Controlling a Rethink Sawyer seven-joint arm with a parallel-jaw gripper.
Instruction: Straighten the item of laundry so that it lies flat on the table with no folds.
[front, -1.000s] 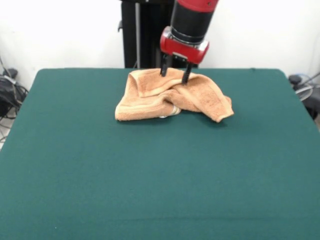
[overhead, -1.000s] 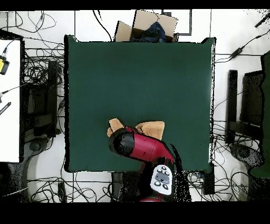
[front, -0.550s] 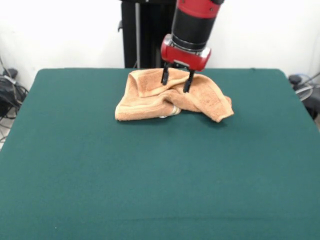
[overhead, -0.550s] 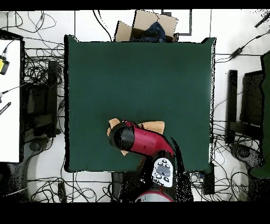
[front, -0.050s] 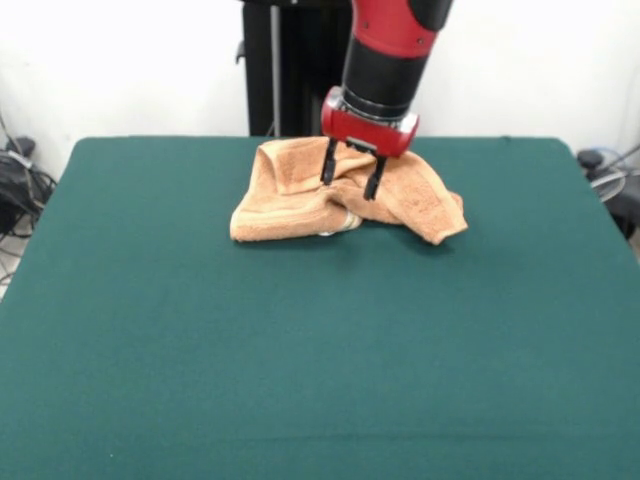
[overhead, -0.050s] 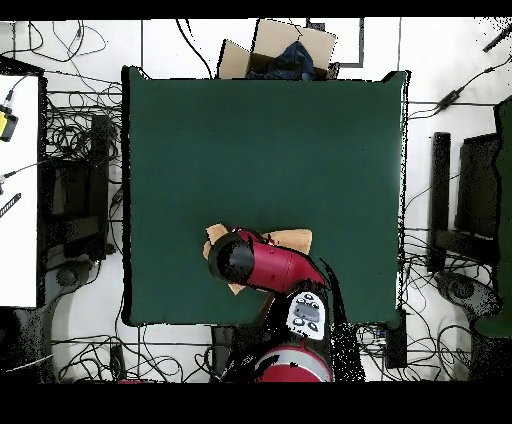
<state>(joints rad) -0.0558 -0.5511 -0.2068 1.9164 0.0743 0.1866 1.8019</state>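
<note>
Stretching across nearly the whole front view, the table (front, -0.050s: 300, 340) is wearing a dark green felt-like cover, with a white wall standing behind it and a black column rising at the far edge. Seen from overhead, the floor around the table is carrying tangles of black cables (overhead, -0.050s: 80, 180), and a cardboard box (overhead, -0.050s: 275, 48) holding something dark blue is sitting just beyond one edge.

The towel (front, -0.050s: 300, 200) is lying crumpled at the far middle of the table, near the far edge and well apart from the near edge and both sides. Its peach-orange terry is bunching into several folds: a flatter layered part is spreading to the left with a hemmed border showing along its near edge, while a flap with a pointed corner is spreading to the right. Something small and pale is peeking out at the near edge of the folds.

The claw (front, -0.050s: 350, 178) is hanging from the red and black arm (front, -0.050s: 385, 60) directly over the towel's middle, its two dark fingers (front, -0.050s: 327, 168) standing spread apart, tips down at the cloth and clasping nothing
</note>
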